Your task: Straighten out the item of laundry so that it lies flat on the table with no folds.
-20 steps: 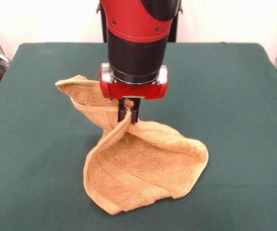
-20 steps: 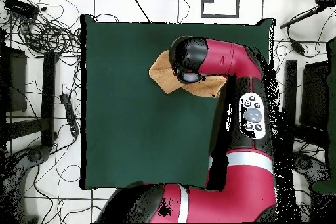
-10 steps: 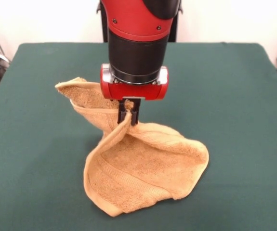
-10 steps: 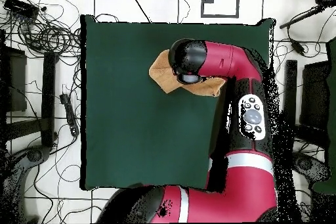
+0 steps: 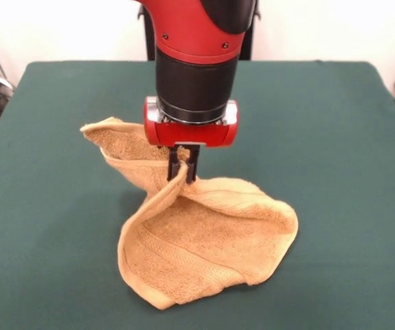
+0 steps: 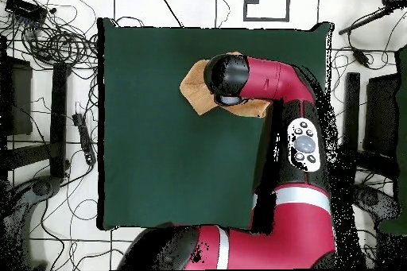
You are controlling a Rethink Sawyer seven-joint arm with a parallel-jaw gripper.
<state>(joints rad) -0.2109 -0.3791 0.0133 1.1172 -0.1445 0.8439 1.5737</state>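
Note:
The golden-orange towel [image 5: 204, 251] lies crumpled and folded over on the dark green table [image 5: 341, 137]. One edge of it is pulled up into a ridge. My gripper [image 5: 183, 167] is shut on that raised fold, a little above the table. A far corner of the towel [image 5: 108, 130] sticks up to the left behind the gripper. From overhead the arm's head covers most of the towel [image 6: 193, 90]; the gripper itself is hidden there.
The table [image 6: 159, 164] is wide around the towel. Cables [image 6: 48, 37] and stands lie on the floor to the sides. The arm's body [image 6: 294, 141] runs along the table's right edge in the overhead view.
The gripper has moved down slightly with the fold still held. The towel's shape has barely changed.

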